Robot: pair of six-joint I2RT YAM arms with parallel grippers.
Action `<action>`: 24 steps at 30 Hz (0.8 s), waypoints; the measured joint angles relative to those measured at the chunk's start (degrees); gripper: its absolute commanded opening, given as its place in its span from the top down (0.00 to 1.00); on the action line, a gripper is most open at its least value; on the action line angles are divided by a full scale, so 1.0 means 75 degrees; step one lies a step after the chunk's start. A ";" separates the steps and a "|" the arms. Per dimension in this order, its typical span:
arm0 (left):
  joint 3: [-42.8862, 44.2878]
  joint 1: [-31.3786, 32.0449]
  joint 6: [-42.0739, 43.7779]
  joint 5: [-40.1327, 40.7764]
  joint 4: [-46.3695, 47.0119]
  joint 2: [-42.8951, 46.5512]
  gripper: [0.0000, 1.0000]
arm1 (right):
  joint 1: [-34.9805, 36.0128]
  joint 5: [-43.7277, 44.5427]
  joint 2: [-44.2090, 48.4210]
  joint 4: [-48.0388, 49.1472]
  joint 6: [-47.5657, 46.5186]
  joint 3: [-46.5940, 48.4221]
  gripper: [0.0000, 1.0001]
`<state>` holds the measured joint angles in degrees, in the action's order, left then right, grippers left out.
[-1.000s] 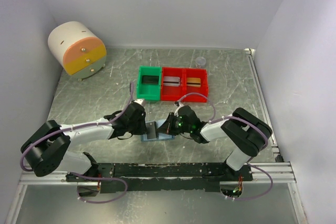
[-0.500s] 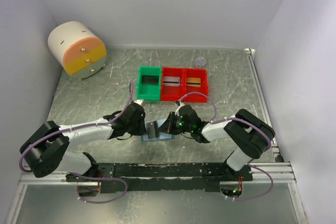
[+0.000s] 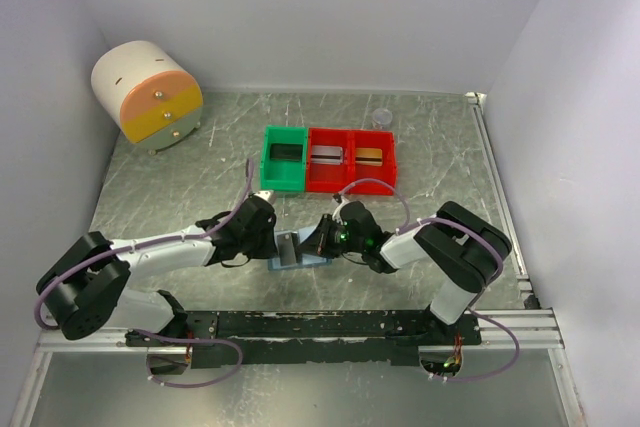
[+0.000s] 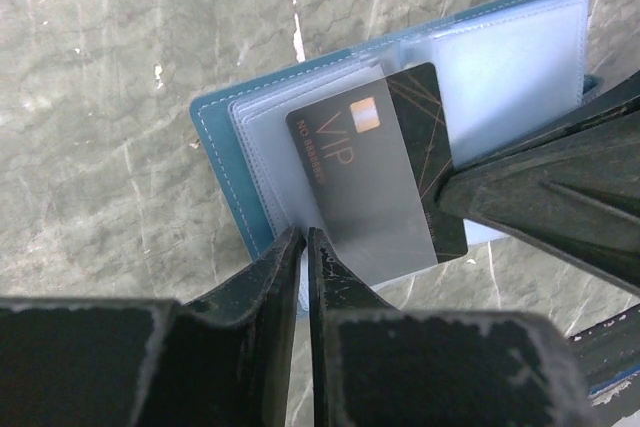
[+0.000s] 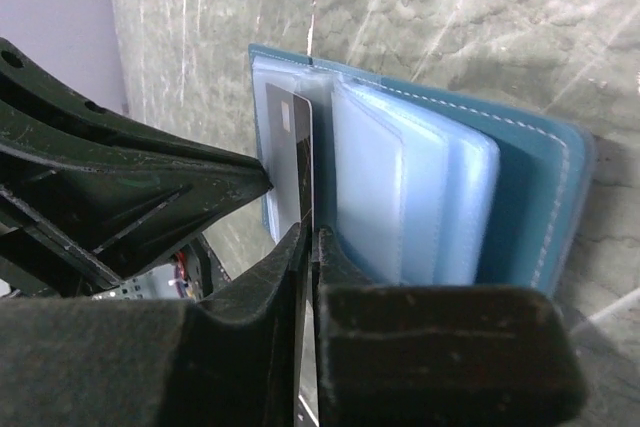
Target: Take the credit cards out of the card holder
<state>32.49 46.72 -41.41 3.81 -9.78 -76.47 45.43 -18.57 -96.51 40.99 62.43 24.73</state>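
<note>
Top external view: can see the card holder (image 3: 314, 261) lying open on the table (image 3: 180, 197), close to the middle of the near edge, spread out side to side along that edge. Farther back, near the middle of the table, can see a green bin (image 3: 270, 180) and red bins (image 3: 345, 184) side by side, with what looks like a dark card (image 3: 285, 152) in the green one, and a silvery card (image 3: 326, 154) and a gold card (image 3: 370, 156) in the red ones. So, most likely, well along with the job: those three out, one more to go. In the left wrist view, can see that last one, the VIP card (image 4: 380, 177), mostly behind cloudy plastic, with one long edge and a corner poking out bare. No other card to see in the clear pockets (image 4: 510, 67) that show. Left gripper (image 4: 305, 242): clenched on the left edge of the card holder, pinning it. Right gripper (image 5: 310, 242): squeezed thin on the edge of the VIP card, as far as can tell. Long side of the VIP card: running away from the left gripper's tips, a bit crooked against its pocket, bare edge turned toward the right gripper. Leaf with that card: tipped up off the table, not flat. Left to do: pull it all the way out and put it down.
</note>
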 measured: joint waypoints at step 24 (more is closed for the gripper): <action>0.0353 0.0003 -0.0184 -0.0592 0.0586 0.0306 0.67 | -0.0338 -0.0035 0.0376 -0.0050 -0.0073 -0.0256 1.00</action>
<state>35.14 46.74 -42.78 -0.62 -5.39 -74.17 42.89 -18.83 -93.69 40.62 61.89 22.81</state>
